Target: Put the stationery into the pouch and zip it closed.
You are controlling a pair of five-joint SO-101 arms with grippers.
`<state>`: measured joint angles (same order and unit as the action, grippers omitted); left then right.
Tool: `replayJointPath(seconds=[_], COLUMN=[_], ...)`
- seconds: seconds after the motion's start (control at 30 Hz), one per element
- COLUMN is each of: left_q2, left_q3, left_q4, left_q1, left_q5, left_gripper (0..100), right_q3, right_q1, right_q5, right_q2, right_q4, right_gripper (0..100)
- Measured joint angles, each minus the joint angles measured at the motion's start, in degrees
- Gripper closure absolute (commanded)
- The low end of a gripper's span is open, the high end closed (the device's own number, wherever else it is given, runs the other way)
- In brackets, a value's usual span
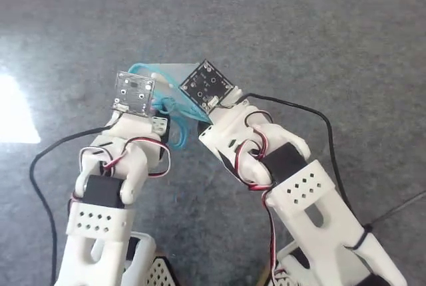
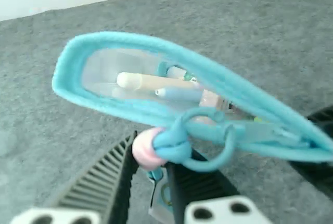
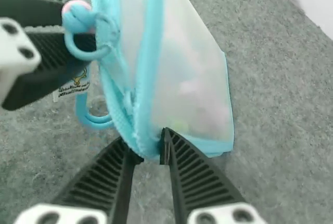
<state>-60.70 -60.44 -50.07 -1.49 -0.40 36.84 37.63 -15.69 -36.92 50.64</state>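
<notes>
Left wrist view: stationery [image 2: 156,82] in pouch [image 2: 119,37].

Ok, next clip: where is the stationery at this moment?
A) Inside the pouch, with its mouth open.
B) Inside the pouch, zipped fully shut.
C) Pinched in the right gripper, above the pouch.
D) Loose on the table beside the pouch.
A: the left wrist view looks through the gaping blue rim of the pouch at the pens lying inside it.
</notes>
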Motion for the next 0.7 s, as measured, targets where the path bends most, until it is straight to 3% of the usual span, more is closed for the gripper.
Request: replayJointPath(seconds=[0.4,0.7], left_q2=[0.1,0.1], left_q3=[0.0,0.1], left_q4=[0.0,0.0], left_q1=[2.5,10.4], left_q5=[-1.6,-2.5], left_gripper=[99,99], right_q3=[3.7,8.1], right_q1=[-1.1,-5.4], right_q5=[-0.9,-2.4], right_q2=[0.0,1.4], right_q4=[-0.7,-0.9], right_gripper=[99.1,99.1])
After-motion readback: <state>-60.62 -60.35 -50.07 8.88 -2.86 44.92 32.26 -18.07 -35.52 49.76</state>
